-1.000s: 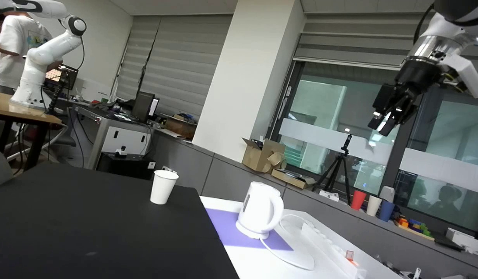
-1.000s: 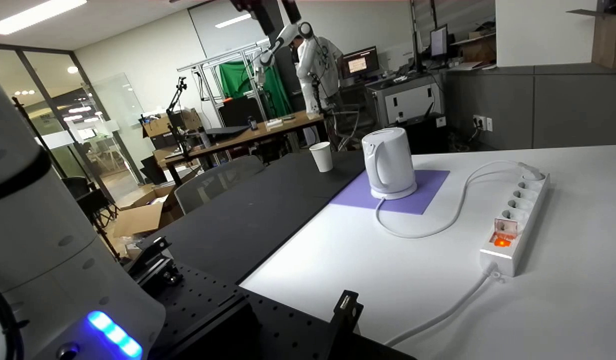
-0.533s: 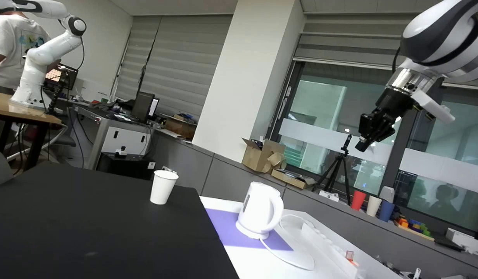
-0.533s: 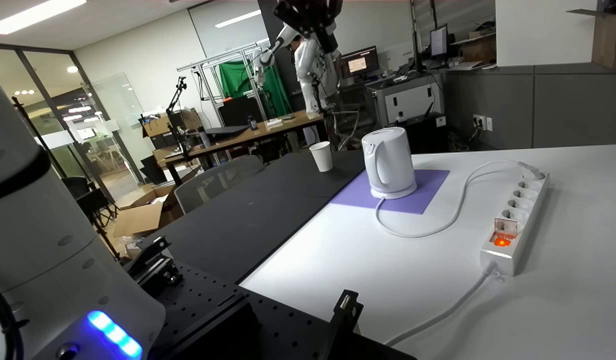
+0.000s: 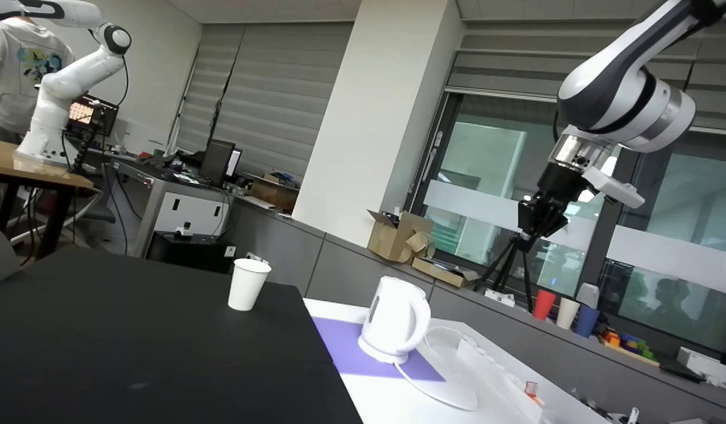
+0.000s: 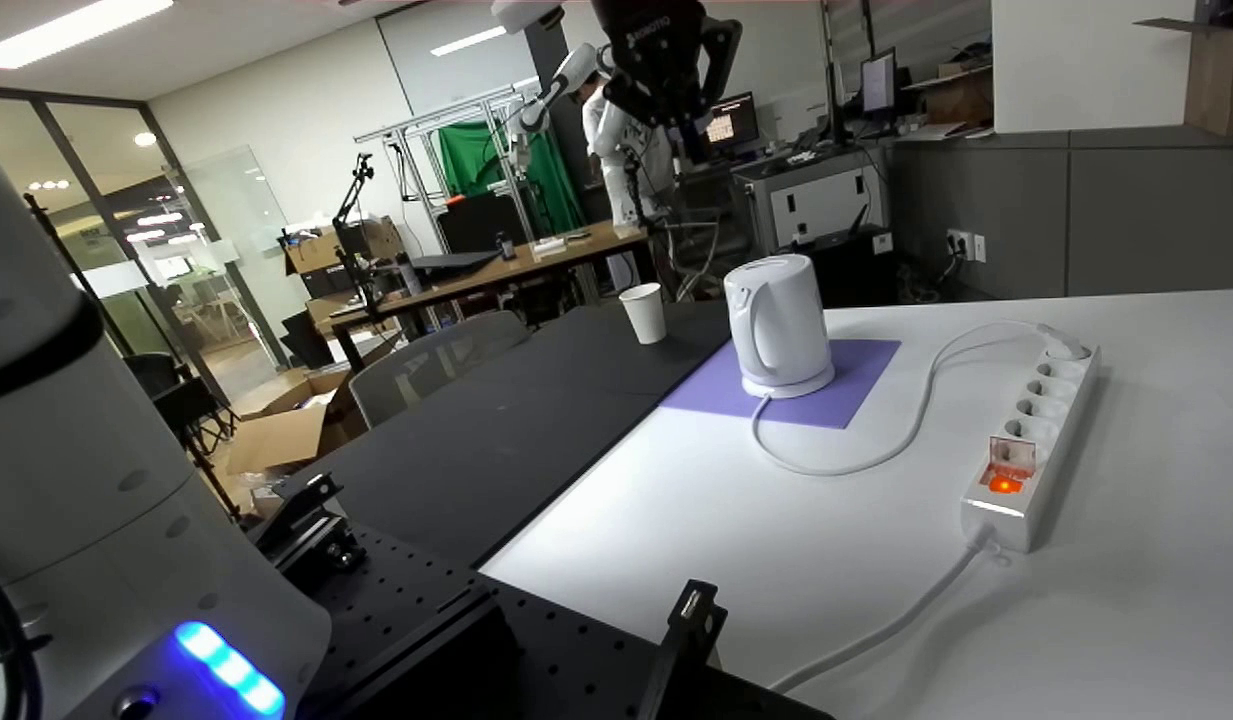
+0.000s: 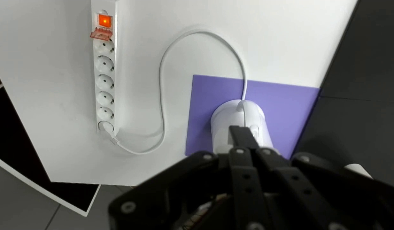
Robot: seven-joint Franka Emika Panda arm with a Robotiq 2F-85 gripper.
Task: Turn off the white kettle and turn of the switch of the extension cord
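Since the earlier frames: arm [image 5: 604,100] and gripper [image 7: 248,140] moved lower and closer to the white kettle [image 6: 784,325], seen in both exterior views, and the grip went from wide to narrow; person [image 5: 24,76] at the back shifted too; white kettle, extension cord [image 7: 104,72] and paper cup [image 6: 644,314] same spots

Gripper now: narrow, fingers [image 7: 243,171] drawn together, tips slanting downward, up in the air with a clear gap to the kettle in both exterior views; in the wrist view the tips block part of the kettle

White kettle: upright on the purple mat [image 7: 289,107], mat lies on the white table [image 6: 676,520] right along the edge of the black table [image 6: 496,430]; kettle's on/off state cannot be told

Extension cord: flat on the white table, well apart from the kettle; orange switch [image 7: 105,20] lit, see-through reddish cover [image 7: 102,34] flipped up beside it; white plug [image 7: 108,131] seated at the far end, opposite the switch; thin white cable [image 7: 160,80] curves from plug to kettle base; thicker cord [image 6: 879,638] leaves the switch end

Paper cup: upright on the black table, near the mat but off it

Back of the scene, in an exterior view: second white arm [image 5: 68,82] on a wooden table [image 5: 39,172]; red cup [image 5: 544,304], cream cup [image 5: 567,312] and blue cup [image 5: 587,320] in a row; in an exterior view also a blue light [image 6: 231,670] glowing on the robot base [image 6: 126,560]
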